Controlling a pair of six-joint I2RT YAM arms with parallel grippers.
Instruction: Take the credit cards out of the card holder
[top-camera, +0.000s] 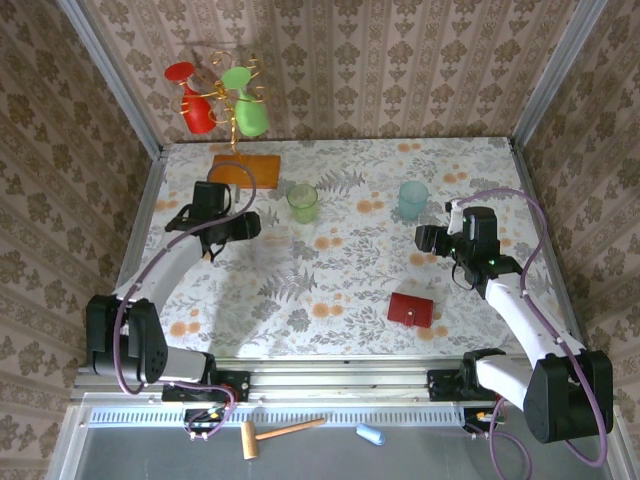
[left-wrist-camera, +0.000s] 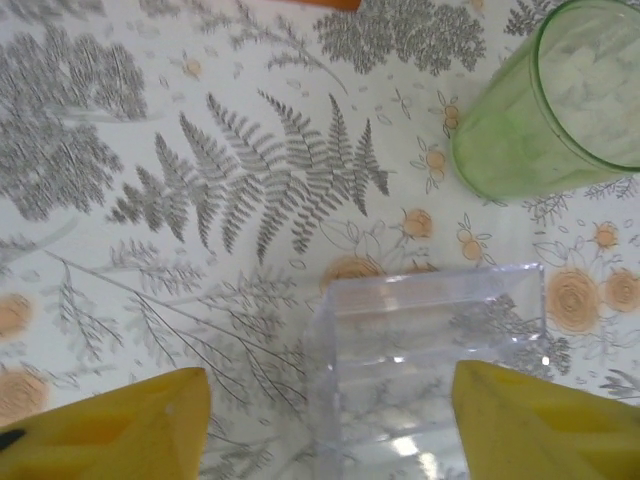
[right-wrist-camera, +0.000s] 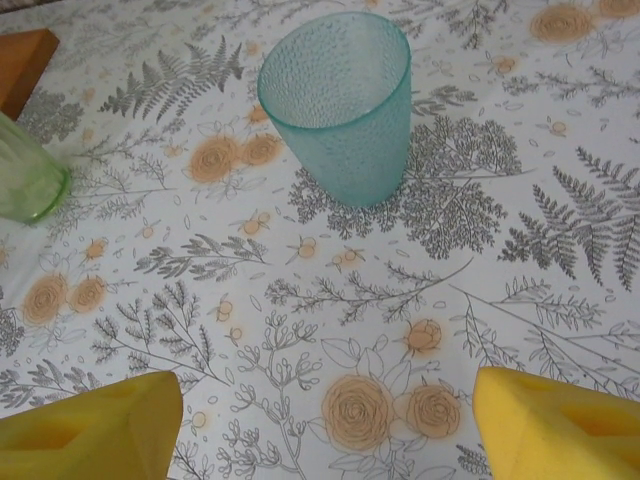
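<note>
The card holder (top-camera: 411, 309), a small red wallet with a snap tab, lies folded shut on the flowered table (top-camera: 350, 270) at the near right. The credit cards are hidden from view. My right gripper (top-camera: 427, 240) hovers beyond the wallet; in the right wrist view it (right-wrist-camera: 325, 425) is open over bare cloth, with nothing between its yellow fingers (right-wrist-camera: 100, 430). My left gripper (top-camera: 248, 224) is at the far left. It (left-wrist-camera: 330, 420) is open in the left wrist view, and a clear plastic box (left-wrist-camera: 430, 350) sits between the fingertips (left-wrist-camera: 530, 420), closer to the right one.
A green cup (top-camera: 302, 202) and a teal cup (top-camera: 413, 199) stand mid-table; the teal cup (right-wrist-camera: 338, 100) is just ahead of my right gripper. An orange wooden base (top-camera: 246, 170) at the back left carries a wire stand with red and green cups (top-camera: 243, 100).
</note>
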